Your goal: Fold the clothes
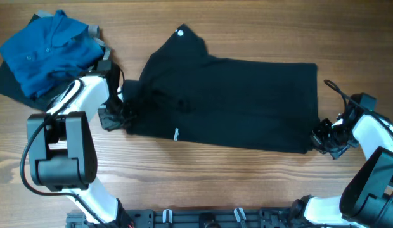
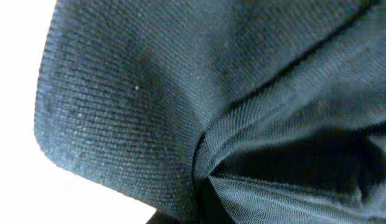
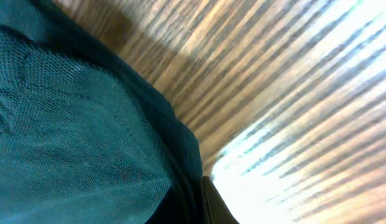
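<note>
The clothes (image 1: 228,101) are one black garment spread flat across the middle of the table. A small white logo (image 1: 181,33) shows at its far edge and a white tag (image 1: 176,133) near its front edge. My left gripper (image 1: 117,117) is shut on the garment's left front corner. In the left wrist view the black fabric (image 2: 180,93) fills most of the picture and the fingertips show at the bottom. My right gripper (image 1: 320,136) is shut on the right front corner. In the right wrist view the fabric (image 3: 75,124) bunches against one dark fingertip (image 3: 215,202), with the wooden table (image 3: 292,93) beyond.
A bright blue collared shirt (image 1: 47,47) lies crumpled at the far left on a dark cloth (image 1: 7,85), with a bit of grey cloth (image 1: 103,52) beside it. The arm bases and a rail (image 1: 203,218) line the front edge.
</note>
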`<state>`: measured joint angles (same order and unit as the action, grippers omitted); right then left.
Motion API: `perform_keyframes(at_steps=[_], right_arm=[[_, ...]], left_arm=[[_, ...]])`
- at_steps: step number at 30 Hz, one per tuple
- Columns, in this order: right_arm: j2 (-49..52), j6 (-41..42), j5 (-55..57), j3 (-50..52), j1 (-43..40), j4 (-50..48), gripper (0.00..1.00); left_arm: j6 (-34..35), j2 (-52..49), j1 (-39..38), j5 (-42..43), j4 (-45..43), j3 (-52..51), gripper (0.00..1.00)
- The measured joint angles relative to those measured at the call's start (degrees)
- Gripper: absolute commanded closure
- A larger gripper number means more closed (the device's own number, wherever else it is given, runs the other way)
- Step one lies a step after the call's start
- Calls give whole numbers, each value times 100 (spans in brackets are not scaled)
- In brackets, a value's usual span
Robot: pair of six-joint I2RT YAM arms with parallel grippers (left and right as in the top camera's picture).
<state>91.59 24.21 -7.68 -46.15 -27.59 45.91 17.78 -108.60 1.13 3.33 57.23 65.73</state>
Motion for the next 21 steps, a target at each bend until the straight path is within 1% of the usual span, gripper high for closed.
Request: perform_keyframes(at_steps=[2, 6, 8, 10, 11, 12, 14, 15, 16, 17, 20, 21], right_arm=[[0, 0, 90, -20, 0, 66, 96], [0, 26, 310, -20, 0, 103, 95], [0, 26, 387, -20, 0, 103, 85], [0, 63, 442, -20, 0, 107, 71], [0, 61, 472, -44, 0, 162, 69], [0, 57, 487, -87, -4, 216, 67], [-31, 90, 498, -271, -13, 341, 64], [-94, 85, 498, -400, -24, 387, 61], [-195, 107, 494, -555, -31, 435, 59], [-291, 109, 472, -704, -35, 450, 57], [-562, 2, 234, -1134, -39, 420, 55], [-787, -205, -103, -1467, -37, 315, 55]], left_arm=[[195, -28, 0, -42, 332, -66, 96], [363, -26, 0, 28, 516, -254, 96], [411, 20, 0, 129, 553, -391, 96], [431, 61, 0, 179, 579, -474, 96], [444, 83, 0, 197, 597, -496, 95], [446, 118, 0, 212, 632, -525, 87], [463, 284, 0, 210, 885, -555, 49], [446, 415, 0, 188, 1005, -531, 41], [466, 494, 0, 170, 1073, -505, 35], [455, 863, 0, 76, 1217, -337, 31], [490, 1397, 24, -52, 1285, 179, 27], [487, 1576, 50, -96, 1259, 457, 27]])
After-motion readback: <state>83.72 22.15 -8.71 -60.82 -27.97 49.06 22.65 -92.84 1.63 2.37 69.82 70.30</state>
